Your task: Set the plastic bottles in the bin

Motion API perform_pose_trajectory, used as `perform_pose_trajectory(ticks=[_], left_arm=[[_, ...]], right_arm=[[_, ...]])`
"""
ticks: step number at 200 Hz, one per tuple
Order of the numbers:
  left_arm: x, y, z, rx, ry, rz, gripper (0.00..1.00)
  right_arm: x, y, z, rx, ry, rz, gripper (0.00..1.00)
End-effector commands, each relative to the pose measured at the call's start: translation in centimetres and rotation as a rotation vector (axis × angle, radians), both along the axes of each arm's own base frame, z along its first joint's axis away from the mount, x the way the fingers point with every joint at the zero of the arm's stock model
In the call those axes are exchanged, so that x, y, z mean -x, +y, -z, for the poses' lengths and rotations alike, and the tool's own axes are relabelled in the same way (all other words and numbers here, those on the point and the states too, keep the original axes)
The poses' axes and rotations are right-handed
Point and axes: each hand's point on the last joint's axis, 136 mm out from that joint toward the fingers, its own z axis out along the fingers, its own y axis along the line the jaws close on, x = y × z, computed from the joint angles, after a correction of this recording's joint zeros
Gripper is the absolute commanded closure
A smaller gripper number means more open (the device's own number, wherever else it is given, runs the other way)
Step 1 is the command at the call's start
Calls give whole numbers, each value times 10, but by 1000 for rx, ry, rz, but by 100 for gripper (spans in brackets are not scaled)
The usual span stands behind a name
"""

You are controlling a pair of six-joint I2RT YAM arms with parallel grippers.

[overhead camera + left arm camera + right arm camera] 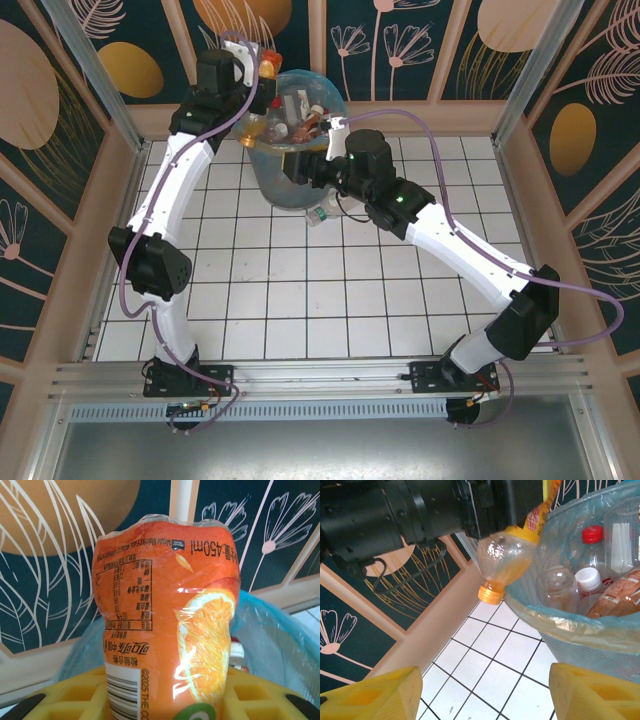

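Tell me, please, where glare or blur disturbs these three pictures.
Left wrist view: white glare streaks run down the orange bottle, but its printed label is readable. Right wrist view: bright spots sit on the same bottle's clear shoulder, and the right claw near the lens looks slightly soft. Top view: light is even, with faint shadows on the table.

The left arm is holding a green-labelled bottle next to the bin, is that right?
Not quite: the bottle has an orange label, not green, as the left wrist view shows. The left gripper does hold it next to the bin.
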Motion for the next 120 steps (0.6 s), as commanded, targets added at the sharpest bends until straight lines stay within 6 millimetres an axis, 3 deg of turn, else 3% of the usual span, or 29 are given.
perform_pose_trajectory(ticks=[1,27,49,99,120], left_arm=[[10,3,-54,60,-116,3,60],[11,1,-69,74,-146,15,59],[4,1,-64,74,-153,7,59],[-28,-1,-13,25,-93,-31,53],[-32,1,-6,21,-76,-47,43]], right_arm=[[2,2,-16,-33,-42,-1,32],[0,5,-13,-32,-32,-7,32],[2,9,-10,-35,-22,-18,32],[10,13,11,-25,26,-25,31],[12,9,17,-27,31,-10,29]])
